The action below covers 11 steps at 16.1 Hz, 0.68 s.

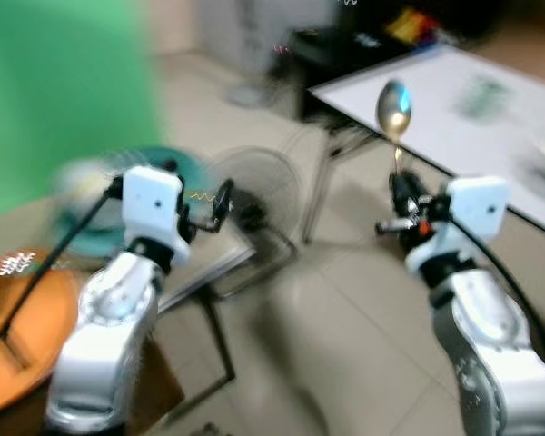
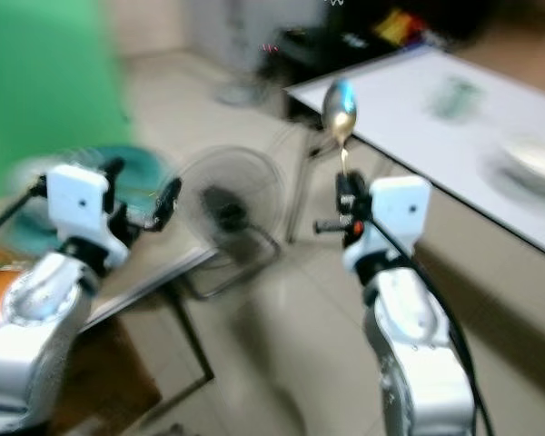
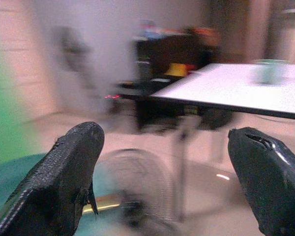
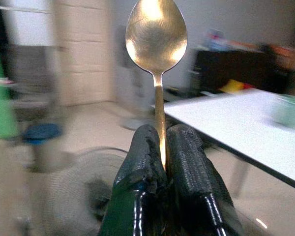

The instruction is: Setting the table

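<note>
My right gripper (image 1: 401,195) is shut on the handle of a gold spoon (image 1: 393,109), which stands upright with its bowl on top; the spoon (image 4: 157,37) rises straight from between the black fingers (image 4: 184,152). It is held in the air just short of the near corner of a white table (image 1: 436,109). On the table lie a green cup (image 1: 483,95) and a white dish (image 2: 531,159), both blurred. My left gripper (image 1: 200,204) is open and holds nothing, its fingers (image 3: 73,172) wide apart, raised at the left.
A floor fan (image 1: 259,195) stands on the tiled floor between the arms. At the left are an orange plate, a teal round thing (image 1: 91,200) and a green wall (image 1: 64,82). Dark furniture (image 1: 363,41) stands behind the table.
</note>
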{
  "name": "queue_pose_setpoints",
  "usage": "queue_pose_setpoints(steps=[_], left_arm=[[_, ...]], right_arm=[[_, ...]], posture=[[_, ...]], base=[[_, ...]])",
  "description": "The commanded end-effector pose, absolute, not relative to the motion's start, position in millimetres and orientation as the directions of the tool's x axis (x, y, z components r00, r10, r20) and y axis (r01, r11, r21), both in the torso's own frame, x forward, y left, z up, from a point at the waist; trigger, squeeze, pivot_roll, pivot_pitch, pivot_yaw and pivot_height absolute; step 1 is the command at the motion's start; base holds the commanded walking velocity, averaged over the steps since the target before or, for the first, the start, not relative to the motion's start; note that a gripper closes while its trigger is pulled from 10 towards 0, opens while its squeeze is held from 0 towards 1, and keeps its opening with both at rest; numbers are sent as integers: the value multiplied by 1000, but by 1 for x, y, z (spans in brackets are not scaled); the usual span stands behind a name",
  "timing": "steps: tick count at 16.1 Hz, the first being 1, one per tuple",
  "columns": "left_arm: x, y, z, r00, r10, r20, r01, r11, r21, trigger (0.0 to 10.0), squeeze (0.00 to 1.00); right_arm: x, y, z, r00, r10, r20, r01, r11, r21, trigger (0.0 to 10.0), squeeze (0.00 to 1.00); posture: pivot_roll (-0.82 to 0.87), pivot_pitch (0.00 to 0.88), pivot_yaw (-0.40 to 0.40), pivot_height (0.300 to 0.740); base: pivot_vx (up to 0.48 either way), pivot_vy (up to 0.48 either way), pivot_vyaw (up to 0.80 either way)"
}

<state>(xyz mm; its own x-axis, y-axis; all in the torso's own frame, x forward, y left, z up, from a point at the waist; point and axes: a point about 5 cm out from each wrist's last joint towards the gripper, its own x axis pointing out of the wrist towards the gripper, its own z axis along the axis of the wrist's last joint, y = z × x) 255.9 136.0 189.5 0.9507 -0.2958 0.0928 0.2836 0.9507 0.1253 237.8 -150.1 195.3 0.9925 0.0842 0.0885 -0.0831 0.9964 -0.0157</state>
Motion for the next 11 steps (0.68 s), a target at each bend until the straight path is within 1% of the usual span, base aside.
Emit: queue_pose_setpoints(steps=[1, 3, 5, 7, 8, 11], left_arm=[[256, 140, 190, 957, -274, 90, 259, 954, 151, 10000, 0], [258, 143, 186, 965, -250, 86, 235, 960, 151, 10000, 0], [258, 142, 185, 963, -257, 85, 246, 961, 127, 10000, 0], [258, 138, 184, 954, -288, 79, 280, 955, 96, 10000, 0], [258, 137, 184, 952, -296, 78, 289, 953, 91, 10000, 0], [258, 138, 182, 953, -295, 70, 289, 953, 89, 10000, 0]], right_arm=[[238, -149, 198, 993, 74, 92, -73, 997, -13, 10000, 0], [240, -152, 192, 998, 39, 46, -38, 999, -25, 10000, 0], [240, -153, 191, 999, 34, 39, -33, 999, -21, 10000, 0], [242, -154, 186, 1000, 16, 0, -16, 1000, -3, 10000, 0], [243, -154, 184, 1000, 15, -20, -15, 1000, 9, 10000, 0], [244, -154, 180, 998, 33, -52, -31, 999, 26, 10000, 0]], posture=[[95, 0, 23, 740], [94, 0, 23, 740], [91, 0, 24, 740], [89, 0, 25, 740], [87, 0, 25, 740], [84, 0, 23, 740]], base=[[0, 0, -800], [0, 0, -800], [0, 0, -800], [0, 0, -800], [247, 0, -488], [266, 0, 0]])
